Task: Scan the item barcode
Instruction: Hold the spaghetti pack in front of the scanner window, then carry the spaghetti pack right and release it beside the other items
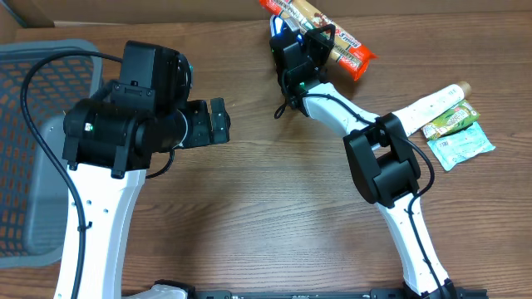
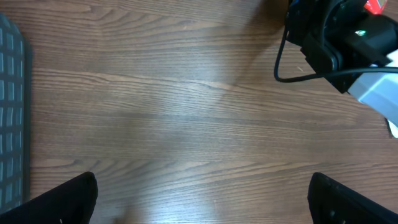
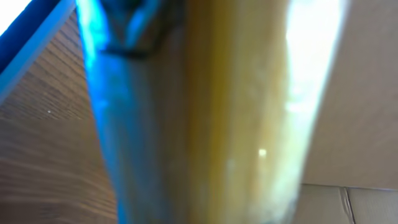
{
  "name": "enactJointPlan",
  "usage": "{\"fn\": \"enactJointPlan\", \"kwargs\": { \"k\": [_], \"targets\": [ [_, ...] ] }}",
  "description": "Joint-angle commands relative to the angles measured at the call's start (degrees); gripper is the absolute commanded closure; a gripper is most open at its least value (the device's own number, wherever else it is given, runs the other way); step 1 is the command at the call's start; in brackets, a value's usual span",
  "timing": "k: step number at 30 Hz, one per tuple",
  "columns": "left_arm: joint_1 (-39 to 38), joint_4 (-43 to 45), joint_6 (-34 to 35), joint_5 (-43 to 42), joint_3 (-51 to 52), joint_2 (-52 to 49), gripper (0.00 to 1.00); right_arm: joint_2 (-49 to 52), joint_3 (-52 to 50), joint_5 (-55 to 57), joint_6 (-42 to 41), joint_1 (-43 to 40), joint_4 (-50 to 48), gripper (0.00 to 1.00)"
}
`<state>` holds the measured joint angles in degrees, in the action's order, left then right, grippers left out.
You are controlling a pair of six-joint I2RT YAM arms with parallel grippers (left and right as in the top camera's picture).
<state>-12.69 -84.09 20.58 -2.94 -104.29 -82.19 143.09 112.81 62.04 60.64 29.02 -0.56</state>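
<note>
Where the right pincer (image 1: 306, 51) reaches to the upper centre of the overhead frame, it is clenched narrowly across a long, glossy orange-red and tan spaghetti package (image 1: 347, 48) at the far edge of the brown wooden tabletop (image 1: 266, 208). The package is lifted clear. In the right wrist view the spaghetti package (image 3: 249, 112) fills the frame, blurred, and no barcode is legible.

Judged from its film wrapper, it is light, crushable and slippery. A hold across mid-length, on the narrow sides, should keep it level and leave the printed faces free.

Left pincer (image 1: 218, 120), centre-left: fully released, grasping nothing, above bare wood. Green and pale blue packets (image 1: 457, 133) lie at right, and a grey mesh basket (image 1: 25, 124) at the left edge.
</note>
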Motion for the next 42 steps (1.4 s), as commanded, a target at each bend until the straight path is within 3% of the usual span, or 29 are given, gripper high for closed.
{"fn": "enactJointPlan", "kwargs": {
  "k": [1,3,6,10,15,20,24,29,35,38,40,42],
  "targets": [
    [-0.09,0.09,-1.29,0.17,-0.87,-0.09,0.0,-15.17,2.71,3.26,-8.09,0.94,3.1,0.96],
    [-0.09,0.09,-1.29,0.17,-0.87,-0.09,0.0,-18.99,2.71,2.51,-14.47,1.05,10.32,0.96],
    [-0.09,0.09,-1.27,0.17,-0.87,-0.09,0.0,-27.23,2.71,-3.37,-32.96,1.14,31.21,0.96],
    [-0.09,0.09,-1.29,0.17,-0.87,-0.09,0.0,-37.48,2.71,-30.4,-54.23,-2.1,56.04,0.96],
    [-0.09,0.09,-1.29,0.17,-0.87,-0.09,0.0,-44.59,2.71,-61.64,-72.0,-15.78,72.02,0.96],
    [-0.09,0.09,-1.29,0.17,-0.87,-0.09,0.0,-44.44,1.42,-65.24,-90.58,-31.01,83.65,0.96],
    [-0.09,0.11,-1.29,0.17,-0.87,-0.09,0.0,-44.37,-6.38,-64.0,-98.33,-40.3,83.71,0.96],
    [-0.09,0.09,-1.29,0.17,-0.87,-0.09,0.0,-44.37,-19.98,-58.73,-109.28,-44.54,76.15,0.96],
    [-0.09,0.11,-1.29,0.17,-0.87,-0.09,0.0,-44.37,-33.88,-53.68,-110.12,-44.46,61.35,0.95],
    [-0.09,0.09,-1.29,0.17,-0.87,-0.09,0.0,-44.37,-34.97,-53.9,-106.49,-44.46,58.73,0.68],
    [-0.09,0.09,-1.29,0.17,-0.87,-0.09,0.0,-44.41,-34.16,-58.18,-98.9,-44.35,57.83,0.51],
    [-0.09,0.09,-1.29,0.17,-0.87,-0.09,0.01,-44.59,-32.76,-64.32,-92.26,-44.35,58.12,0.46]
  ]
}}
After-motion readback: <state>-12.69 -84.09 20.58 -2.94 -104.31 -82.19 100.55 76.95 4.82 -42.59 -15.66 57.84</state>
